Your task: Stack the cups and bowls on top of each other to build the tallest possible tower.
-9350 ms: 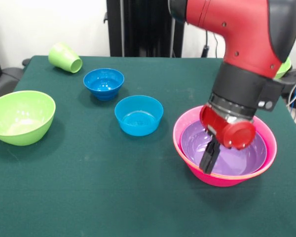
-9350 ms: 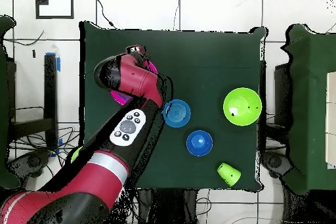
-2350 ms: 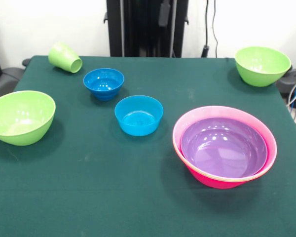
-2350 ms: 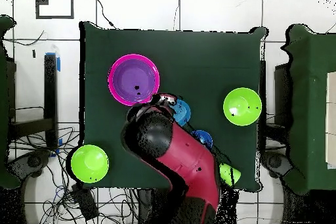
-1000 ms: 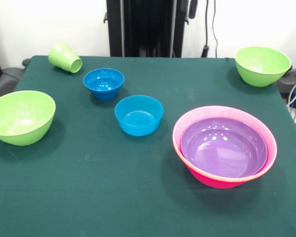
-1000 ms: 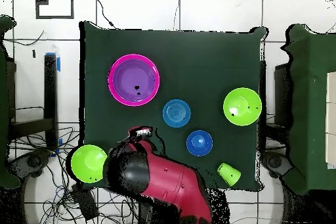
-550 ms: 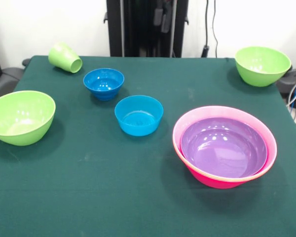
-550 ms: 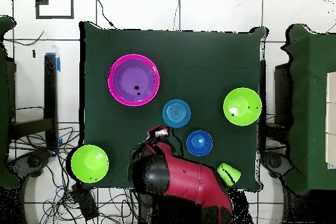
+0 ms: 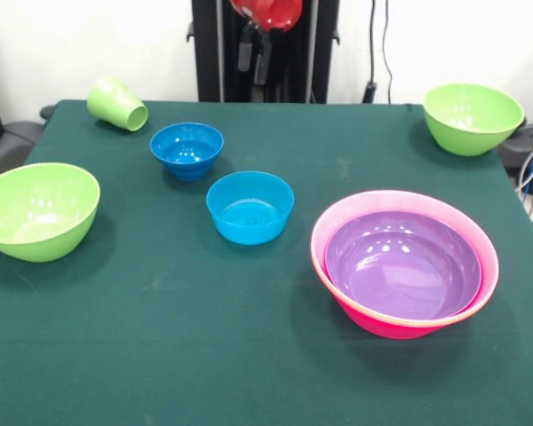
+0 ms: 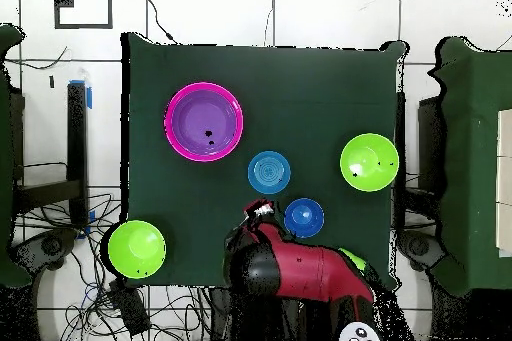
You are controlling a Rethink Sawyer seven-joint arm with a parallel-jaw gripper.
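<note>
Two blue bowls sit mid-desk, and the far one [image 9: 186, 149] is the piece nearest the fingers [image 9: 256, 55], which hang high at the desk's far edge, up and to its right in the front view. In the overhead view the fingers [image 10: 259, 209] lie just beside that bowl [image 10: 304, 217], with the other blue bowl [image 10: 269, 172] a little farther out. The fingers hold nothing; they are parted. The tower [image 9: 404, 263], a purple bowl nested in a pink one, stands well apart toward the near side. Green bowls [image 9: 37, 209] [image 9: 473, 116] sit at opposite edges. The green cup [image 9: 116, 103] lies tipped at the far corner, mouth toward the desk's middle.
</note>
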